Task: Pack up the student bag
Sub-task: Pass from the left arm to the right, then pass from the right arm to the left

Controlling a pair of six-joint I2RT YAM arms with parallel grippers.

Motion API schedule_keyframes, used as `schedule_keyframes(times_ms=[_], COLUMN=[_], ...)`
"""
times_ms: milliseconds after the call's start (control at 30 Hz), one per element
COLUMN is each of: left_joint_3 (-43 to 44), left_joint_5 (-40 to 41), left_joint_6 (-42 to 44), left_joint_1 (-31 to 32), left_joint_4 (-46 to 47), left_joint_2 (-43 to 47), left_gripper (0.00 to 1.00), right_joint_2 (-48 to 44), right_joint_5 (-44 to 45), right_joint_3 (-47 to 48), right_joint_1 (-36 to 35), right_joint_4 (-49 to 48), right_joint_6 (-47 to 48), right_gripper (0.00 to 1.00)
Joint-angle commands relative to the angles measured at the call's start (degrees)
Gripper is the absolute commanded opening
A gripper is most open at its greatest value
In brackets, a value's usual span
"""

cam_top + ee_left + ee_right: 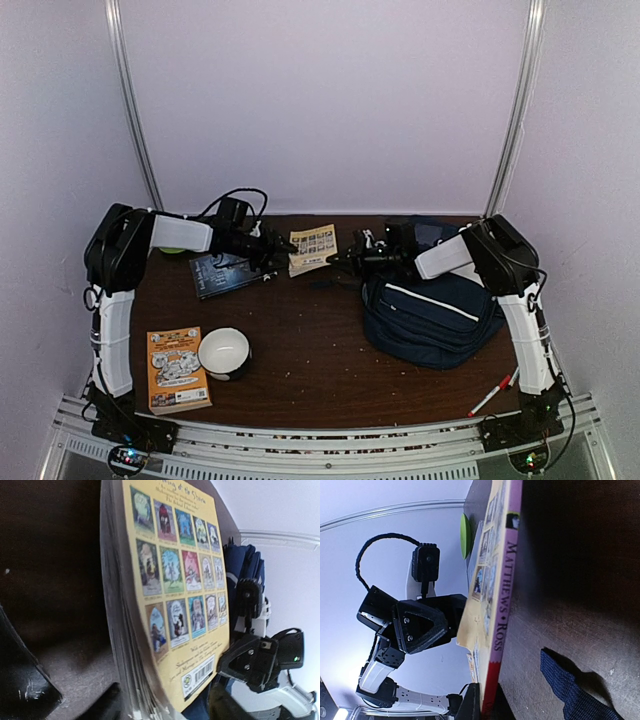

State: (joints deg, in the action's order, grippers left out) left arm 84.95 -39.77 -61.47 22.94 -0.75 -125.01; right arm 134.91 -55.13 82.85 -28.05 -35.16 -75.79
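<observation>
- Right pincer clamps the book's edge at the table's back.
- Left pincer at the book's other edge; it is open.
- Bag lies on the table's right side.

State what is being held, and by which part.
The yellow book, apparently pinched at its spine edge by the right gripper; the left gripper stands open.
</observation>
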Motion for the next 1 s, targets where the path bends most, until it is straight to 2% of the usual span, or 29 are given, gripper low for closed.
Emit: schedule_keyframes(times_ms=[0, 33, 67, 267, 467, 567, 667, 767, 867, 900, 967], left_joint_3=[-0.4, -1.3, -2.9, -11.8, -13.3, -15.5, -15.5, -15.9, -17.4, -17.7, -18.5], left_joint_5=[0.9, 1.5, 2.2, 1.2, 0.9, -1.0, -2.2, -1.9, -0.6, -0.6, -0.3], left_joint_6=[5.9, 6.4, 6.3, 0.9, -0.9, -6.0, -9.8, -14.1, -18.2, -18.7, -18.7], left_joint_1=[0.4, 0.3, 0.3, 0.6, 2.1, 3.7, 5.8, 7.6, 8.5, 8.7, 9.4], left_joint_4=[-3.1, -3.1, -1.1, 16.8, 22.3, 34.8, 44.1, 51.7, 57.7, 58.8, 58.9], left_joint_2=[5.1, 5.6, 7.1, 11.4, 13.5, 14.3, 14.4, 14.3, 14.2, 14.4, 15.3], left_gripper=[0.77, 0.93, 0.97, 0.98, 0.98, 0.98, 0.98, 0.92, 0.75, 0.65, 0.57], right_joint_2=[-3.5, -4.8, -6.2, -14.1, -22.7, -25.9, -27.8, -29.2, -30.7, -31.3, -32.4], right_joint_5=[-1.5, -1.6, -1.8, -2.2, -2.2, -1.5, -2.1, -1.6, -0.5, 0.0, 0.7], right_joint_3=[-0.9, -1.1, -1.2, -1.9, -7.0, -8.0, -9.5, -10.8, -11.8, -12.2, -13.0], right_joint_1=[-0.2, -0.2, -0.2, -0.1, -0.1, -0.3, -0.7, -1.0, -1.1, -1.1, -1.1], right_joint_4=[-3.3, -3.1, -2.5, 8.9, 11.7, 16.1, 15.1, 15.3, 17.4, 18.2, 18.8], right_joint_6=[1.7, 2.5, 3.6, 14.8, 20.5, 24.5, 24.9, 25.3, 27.0, 27.8, 28.9], right_gripper=[0.00, 0.00, 0.00, 0.00, 0.00, 0.00, 0.00, 0.00, 0.00, 0.00, 0.00])
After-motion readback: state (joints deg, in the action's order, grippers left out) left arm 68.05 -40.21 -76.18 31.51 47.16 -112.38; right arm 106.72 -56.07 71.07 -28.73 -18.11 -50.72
